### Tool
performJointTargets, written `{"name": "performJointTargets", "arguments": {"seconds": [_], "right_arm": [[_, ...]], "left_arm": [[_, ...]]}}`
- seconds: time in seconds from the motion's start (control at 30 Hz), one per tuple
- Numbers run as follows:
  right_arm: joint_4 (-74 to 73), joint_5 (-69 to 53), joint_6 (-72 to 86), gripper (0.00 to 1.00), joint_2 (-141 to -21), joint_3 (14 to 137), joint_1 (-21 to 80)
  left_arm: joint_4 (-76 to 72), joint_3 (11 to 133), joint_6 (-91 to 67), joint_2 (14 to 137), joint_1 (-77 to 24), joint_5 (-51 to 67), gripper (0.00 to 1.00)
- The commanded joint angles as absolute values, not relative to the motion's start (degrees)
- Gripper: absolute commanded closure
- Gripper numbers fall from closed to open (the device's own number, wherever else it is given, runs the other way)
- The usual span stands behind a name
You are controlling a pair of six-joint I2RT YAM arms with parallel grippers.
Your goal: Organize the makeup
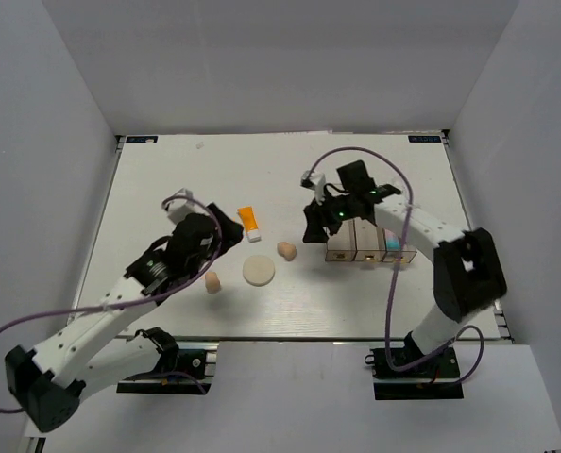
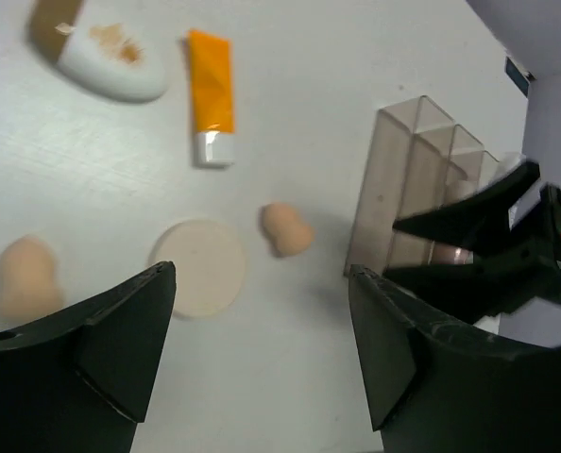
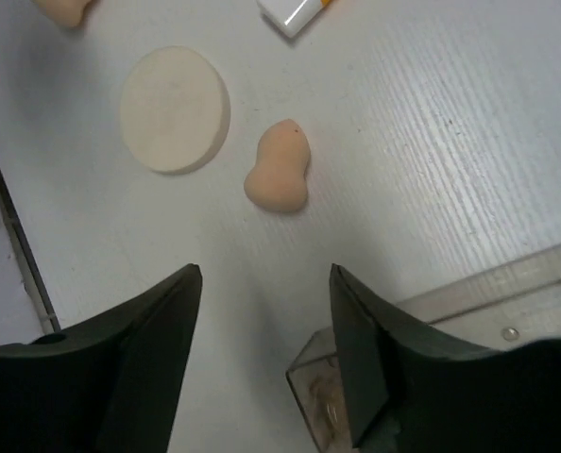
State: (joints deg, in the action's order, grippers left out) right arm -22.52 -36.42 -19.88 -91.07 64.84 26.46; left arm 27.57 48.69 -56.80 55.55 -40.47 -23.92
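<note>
Right pincer (image 3: 264, 272), egg-shaped sponge (image 3: 278, 168), flat round puff (image 3: 175, 109)

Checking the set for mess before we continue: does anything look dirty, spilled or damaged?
The white-and-brown compact carries orange-brown speckled smears on its white part, which look like rubbed-off makeup, though they could be a print. Otherwise nothing looks spilled or broken.

overhead view, close wrist views share puff (image 2: 198, 267)
</note>
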Motion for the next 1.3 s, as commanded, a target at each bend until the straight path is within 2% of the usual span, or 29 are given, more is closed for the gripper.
{"name": "performJointTargets", "arguments": {"seconds": [0.0, 0.1, 0.23, 0.37, 0.53, 0.63, 0.83, 0.97, 1.1, 1.27], "right_arm": [[-21.5, -27.5, -14.0, 0.36, -98.8, 73.8, 30.5], [-24.3, -24.5, -12.7, 0.32, -105.5, 80.1, 33.7], [-25.2, -21.5, -12.4, 0.31, -109.8, 82.6, 36.9], [-26.6, -20.7, -12.3, 0.31, -112.2, 82.8, 38.2], [-27.9, -19.8, -12.8, 0.33, -113.3, 81.4, 40.1], [-28.7, -17.7, -12.8, 0.40, -114.2, 81.3, 41.0], [-29.4, -16.3, -13.4, 0.74, -115.6, 82.0, 41.3], [-30.8, -17.6, -15.5, 0.92, -114.3, 83.8, 40.8], [-31.6, -21.2, -17.3, 0.96, -109.0, 84.0, 38.9], [-32.5, -18.5, -16.0, 1.00, -101.2, 83.9, 35.4]], "left_arm": [[44.5, 44.2, -65.3, 46.2, -40.6, -29.7, 0.16], [50.3, 41.1, -71.7, 37.2, -40.6, -30.2, 0.16], [54.8, 39.7, -75.6, 29.6, -40.6, -30.8, 0.14], [61.2, 41.6, -76.8, 30.1, -40.6, -30.9, 0.13], [61.5, 41.6, -76.9, 34.7, -40.6, -29.6, 0.12], [59.9, 40.6, -76.9, 36.4, -40.6, -29.3, 0.12], [55.5, 36.8, -76.6, 38.2, -40.6, -28.2, 0.15], [53.0, 34.5, -76.4, 39.1, -40.6, -26.5, 0.15], [48.5, 32.1, -74.3, 41.2, -40.6, -25.3, 0.16], [41.8, 32.9, -69.6, 50.5, -40.1, -23.6, 0.16]]}}
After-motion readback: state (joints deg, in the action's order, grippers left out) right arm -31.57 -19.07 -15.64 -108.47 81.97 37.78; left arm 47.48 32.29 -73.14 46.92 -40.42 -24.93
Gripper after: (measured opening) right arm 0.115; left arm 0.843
